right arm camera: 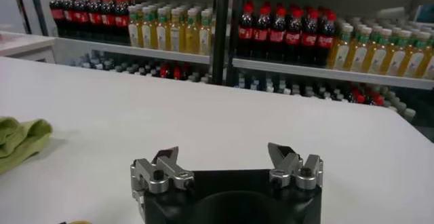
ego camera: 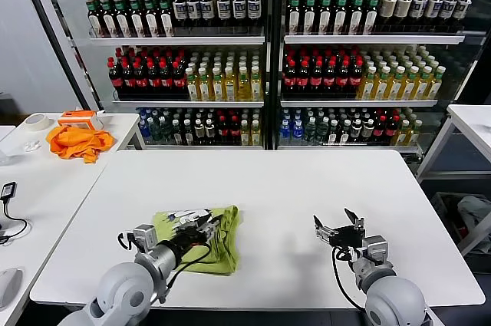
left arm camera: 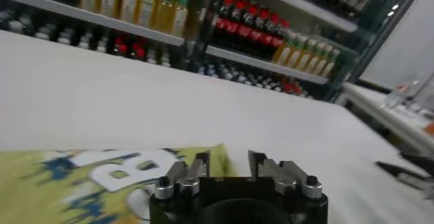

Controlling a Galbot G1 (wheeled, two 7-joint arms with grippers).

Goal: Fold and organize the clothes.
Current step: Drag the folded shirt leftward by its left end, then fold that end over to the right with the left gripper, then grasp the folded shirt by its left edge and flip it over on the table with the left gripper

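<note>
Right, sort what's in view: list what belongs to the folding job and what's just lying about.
Belongs to the job:
- lime T-shirt, folded on the white table, a white and blue print showing on it
- left gripper, over the shirt, fingers parted
- right gripper, above bare table, open, holding nothing

Just lying about:
- orange cloth on the side table
- tape roll
- drink bottles on the shelves
</note>
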